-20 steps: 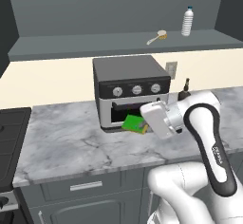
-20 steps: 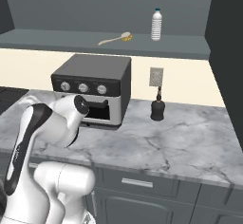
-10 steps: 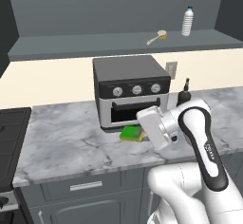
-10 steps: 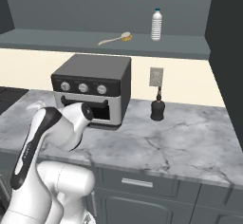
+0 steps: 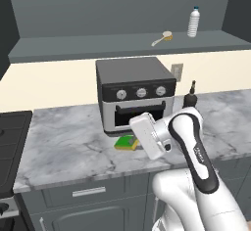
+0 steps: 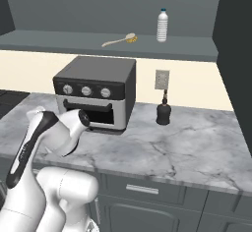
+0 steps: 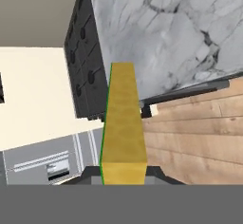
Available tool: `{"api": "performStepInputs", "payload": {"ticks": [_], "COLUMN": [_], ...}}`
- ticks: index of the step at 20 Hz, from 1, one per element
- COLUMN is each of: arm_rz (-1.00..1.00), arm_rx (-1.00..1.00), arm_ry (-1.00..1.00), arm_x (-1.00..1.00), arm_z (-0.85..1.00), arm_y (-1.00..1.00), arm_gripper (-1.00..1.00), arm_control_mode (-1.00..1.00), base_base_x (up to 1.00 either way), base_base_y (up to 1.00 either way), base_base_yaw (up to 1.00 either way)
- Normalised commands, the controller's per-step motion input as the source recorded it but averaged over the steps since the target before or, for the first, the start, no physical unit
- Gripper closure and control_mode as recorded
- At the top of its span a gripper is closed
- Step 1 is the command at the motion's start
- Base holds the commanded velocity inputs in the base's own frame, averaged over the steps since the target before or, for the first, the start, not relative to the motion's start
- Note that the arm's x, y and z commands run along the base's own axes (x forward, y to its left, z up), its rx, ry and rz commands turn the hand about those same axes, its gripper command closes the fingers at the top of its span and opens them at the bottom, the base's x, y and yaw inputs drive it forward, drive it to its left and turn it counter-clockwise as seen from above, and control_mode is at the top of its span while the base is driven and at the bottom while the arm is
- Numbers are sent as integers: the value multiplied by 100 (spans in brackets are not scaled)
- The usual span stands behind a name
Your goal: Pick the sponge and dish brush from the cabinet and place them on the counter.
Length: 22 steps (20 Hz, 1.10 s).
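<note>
The sponge (image 5: 126,143), green over yellow, is low over the counter (image 5: 63,144) just in front of the toaster oven; I cannot tell if it touches the stone. My gripper (image 5: 134,141) is shut on it from the right. In the hand view the sponge (image 7: 123,118) stands on edge between the fingertips of the gripper (image 7: 123,173), yellow face toward the camera, green along its left edge. The dish brush (image 5: 162,38) (image 6: 119,40) lies on the open cabinet shelf (image 5: 98,46) (image 6: 59,42), next to a clear bottle.
A black toaster oven (image 5: 135,93) (image 6: 96,91) stands on the counter (image 6: 187,147) right behind the sponge. A dark dispenser bottle (image 5: 190,95) (image 6: 163,112) is to its right. The clear bottle (image 5: 194,22) (image 6: 162,25) stands on the shelf. A black stovetop (image 5: 10,142) borders the counter's left end.
The arm has carried the sponge down and slightly left, from in front of the oven door to just above the counter. Brush and bottle have stayed in place.
</note>
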Motion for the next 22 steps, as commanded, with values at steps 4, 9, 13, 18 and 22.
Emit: {"api": "performStepInputs", "payload": {"ticks": [4, 9, 13, 18, 22], "arm_rz": [-6, -3, -1, -2, -3], "arm_rx": [1, 1, 1, -1, -2], "arm_ry": [10, 6, 0, 0, 0], "arm_x": [18, 16, 12, 42, 45], "arm_z": [-33, -23, -4, -16, -25], "arm_y": [22, 10, 0, 0, 1], "arm_gripper": [100, 100, 100, 100, 100], "arm_control_mode": [-100, -100, -100, -100, -100], "base_base_x": [0, 0, 0, 0, 0], "base_base_y": [0, 0, 0, 0, 0], "base_base_yaw": [0, 0, 0, 0, 0]}}
